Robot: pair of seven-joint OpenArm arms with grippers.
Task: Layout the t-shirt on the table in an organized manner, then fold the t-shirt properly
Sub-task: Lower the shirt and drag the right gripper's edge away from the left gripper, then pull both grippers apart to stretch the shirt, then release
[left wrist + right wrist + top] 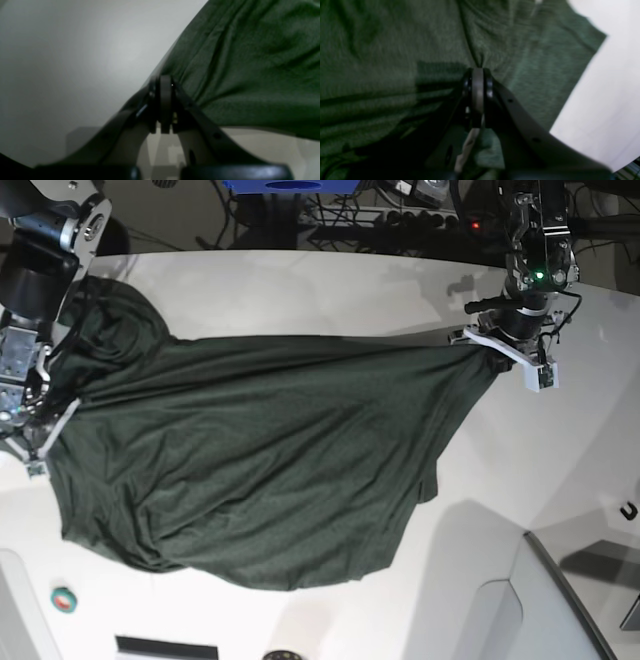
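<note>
The t-shirt [270, 470] lies spread across the white worktop [330, 285], its long axis running between the arms. The left end effector [165, 83] is clamped on one corner, the right end effector [477, 72] pinched on the opposite bunched edge, the cloth taut between.

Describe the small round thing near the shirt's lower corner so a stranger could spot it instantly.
Start from the white table and the dark green t-shirt spread across it. Follow the shirt to its lower corner on the base view's left, then look below it on bare tabletop: a small round teal disc with a red centre. Nothing else on the table is that colourful.
</note>
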